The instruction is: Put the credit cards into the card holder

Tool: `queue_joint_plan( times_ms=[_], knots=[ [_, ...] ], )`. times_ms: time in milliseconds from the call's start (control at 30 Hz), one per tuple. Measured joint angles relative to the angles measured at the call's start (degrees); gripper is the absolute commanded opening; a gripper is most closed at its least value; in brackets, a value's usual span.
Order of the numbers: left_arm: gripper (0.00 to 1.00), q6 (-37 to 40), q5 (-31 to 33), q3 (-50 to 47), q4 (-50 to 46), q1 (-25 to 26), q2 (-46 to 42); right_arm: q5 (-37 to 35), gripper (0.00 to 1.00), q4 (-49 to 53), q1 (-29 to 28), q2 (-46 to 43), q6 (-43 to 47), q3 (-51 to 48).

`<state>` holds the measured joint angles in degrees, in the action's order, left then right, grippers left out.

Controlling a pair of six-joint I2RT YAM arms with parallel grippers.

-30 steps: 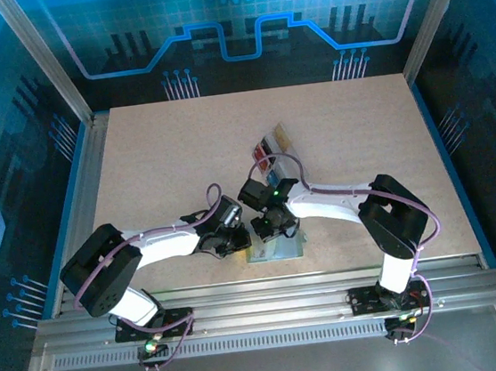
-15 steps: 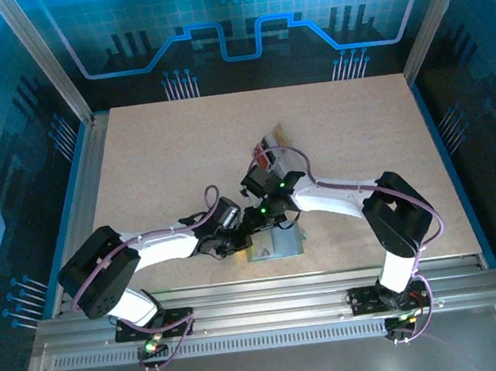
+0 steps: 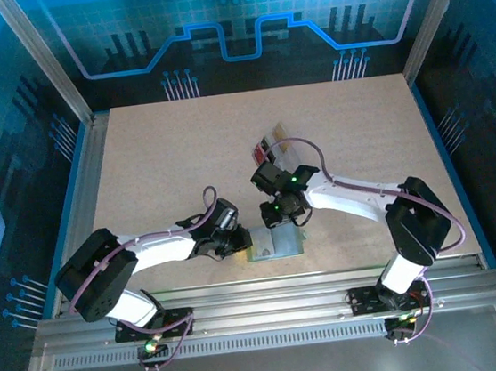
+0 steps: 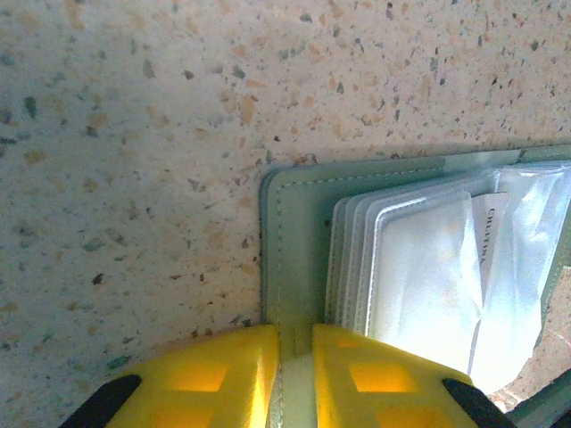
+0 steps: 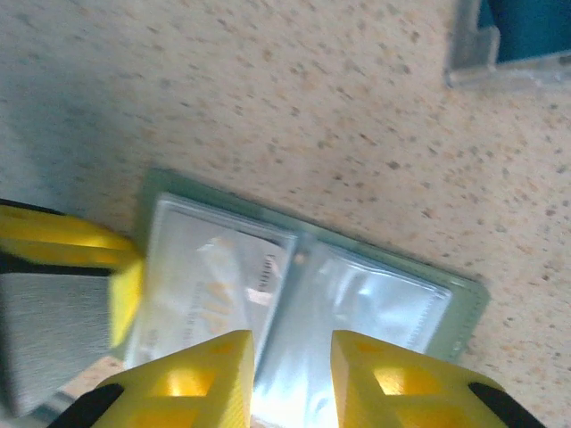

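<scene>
Left end effector (image 4: 294,346) parted at card holder (image 4: 302,232) edge; right end effector (image 5: 293,352) parted above it; clear tray (image 5: 466,64) beyond.

We see the left gripper (image 4: 294,374) with its two yellow fingers nearly together, at the near edge of the sage-green card holder (image 4: 299,232). Ahead and to the right of the fingers lie its clear plastic sleeves (image 4: 428,267), stacked. The speckled table (image 4: 134,134) spreads ahead and left.

Tiny txt on card holder (image 4: 299,234) insert (image 4: 490,234), unreadable.
</scene>
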<state>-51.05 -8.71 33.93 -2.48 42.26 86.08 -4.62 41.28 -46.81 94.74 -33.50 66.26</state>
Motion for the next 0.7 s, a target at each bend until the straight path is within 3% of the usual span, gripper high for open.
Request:
queue_joint_plan(
  times_ms=[500,600,700],
  knots=[
    [0.2,0.2,-0.1,0.1,-0.1,-0.1,0.4,-5.9,0.32,0.4,-2.2,8.7,-0.6,-2.1],
    [0.2,0.4,-0.1,0.3,-0.2,-0.1,0.7,-7.0,0.25,0.1,-3.1,9.0,-1.4,-2.1],
    [0.19,0.4,-0.1,0.4,-0.2,-0.2,1.3,-6.8,0.11,-0.6,-3.7,9.0,-2.1,-2.1]
  ],
)
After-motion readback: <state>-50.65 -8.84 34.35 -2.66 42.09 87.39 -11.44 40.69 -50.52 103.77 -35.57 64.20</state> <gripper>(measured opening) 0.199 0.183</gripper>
